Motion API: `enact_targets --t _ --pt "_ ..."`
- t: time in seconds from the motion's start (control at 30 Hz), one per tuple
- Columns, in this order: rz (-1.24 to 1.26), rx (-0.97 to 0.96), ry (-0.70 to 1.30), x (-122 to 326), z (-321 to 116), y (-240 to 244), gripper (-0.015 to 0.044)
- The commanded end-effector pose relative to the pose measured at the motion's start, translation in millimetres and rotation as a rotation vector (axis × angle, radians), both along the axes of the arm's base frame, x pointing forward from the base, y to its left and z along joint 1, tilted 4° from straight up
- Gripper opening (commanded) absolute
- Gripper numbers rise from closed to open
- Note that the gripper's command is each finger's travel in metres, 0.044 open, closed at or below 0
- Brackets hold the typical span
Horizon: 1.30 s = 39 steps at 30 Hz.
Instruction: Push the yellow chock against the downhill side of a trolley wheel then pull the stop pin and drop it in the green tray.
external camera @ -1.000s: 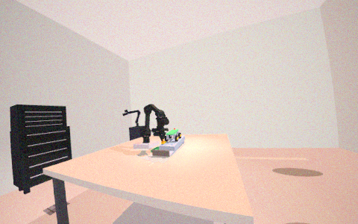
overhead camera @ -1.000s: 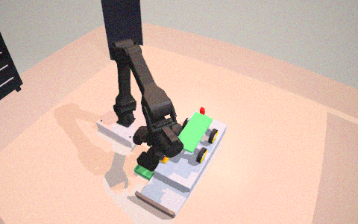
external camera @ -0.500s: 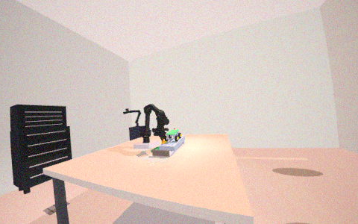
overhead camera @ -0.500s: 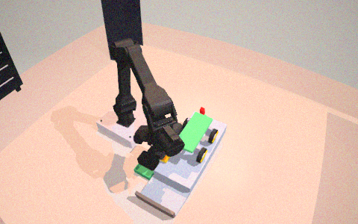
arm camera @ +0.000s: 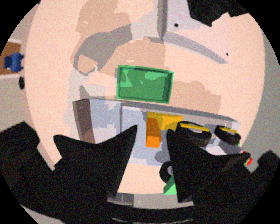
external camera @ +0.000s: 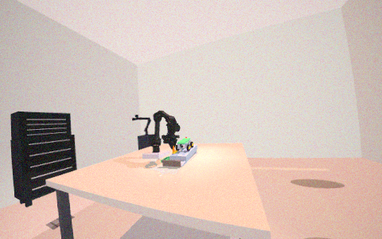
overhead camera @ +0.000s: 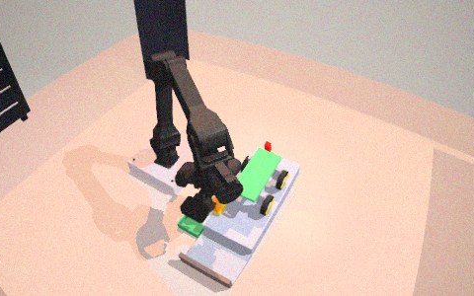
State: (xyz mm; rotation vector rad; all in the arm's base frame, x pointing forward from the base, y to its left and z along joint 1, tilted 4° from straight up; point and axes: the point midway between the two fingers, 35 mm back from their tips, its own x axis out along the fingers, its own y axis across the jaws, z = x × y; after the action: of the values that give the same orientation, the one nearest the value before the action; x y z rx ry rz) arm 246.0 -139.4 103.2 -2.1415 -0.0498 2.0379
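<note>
The trolley (overhead camera: 259, 175) (external camera: 185, 141) with its green deck stands on the ramp (overhead camera: 231, 227). The red-headed stop pin (overhead camera: 268, 146) (arm camera: 249, 161) stands at its uphill end. The yellow chock (arm camera: 166, 121) lies on the ramp just downhill of the near downhill wheel (arm camera: 195, 131); its end looks close to the tyre, but contact cannot be told. Its orange handle (arm camera: 152, 139) points toward the camera's lower side. My gripper (arm camera: 152, 129) is partly open, with one finger each side of the handle and gaps beside it. The arm hides the fingertips in the top view. The green tray (overhead camera: 191, 226) (arm camera: 144, 85) holds nothing visible.
A brown stop board (overhead camera: 205, 269) (arm camera: 83, 121) crosses the ramp's low end. The arm's pale base plate (overhead camera: 152, 173) lies behind the tray. A black drawer cabinet (external camera: 44, 155) stands on the floor beyond the table (external camera: 202, 191).
</note>
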Motion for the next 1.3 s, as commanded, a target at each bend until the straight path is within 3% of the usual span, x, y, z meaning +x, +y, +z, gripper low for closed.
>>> enact_targets --t 0.0,0.33,0.47,0.6,0.93,1.27 --pt "0.001 -0.001 -0.012 -0.8 13.8 -2.3 0.0190" --pt "0.001 -0.001 -0.012 -2.3 44.8 -7.4 0.0190" --pt "-0.001 -0.004 -0.008 -1.7 36.9 -6.4 0.0295" --pt "0.060 -0.031 -0.031 2.4 40.3 -7.0 0.0190" --pt "0.464 -0.150 -0.154 29.8 63.0 6.9 0.0190" --pt "0.973 -0.069 -0.270 55.5 81.4 89.3 0.0190"
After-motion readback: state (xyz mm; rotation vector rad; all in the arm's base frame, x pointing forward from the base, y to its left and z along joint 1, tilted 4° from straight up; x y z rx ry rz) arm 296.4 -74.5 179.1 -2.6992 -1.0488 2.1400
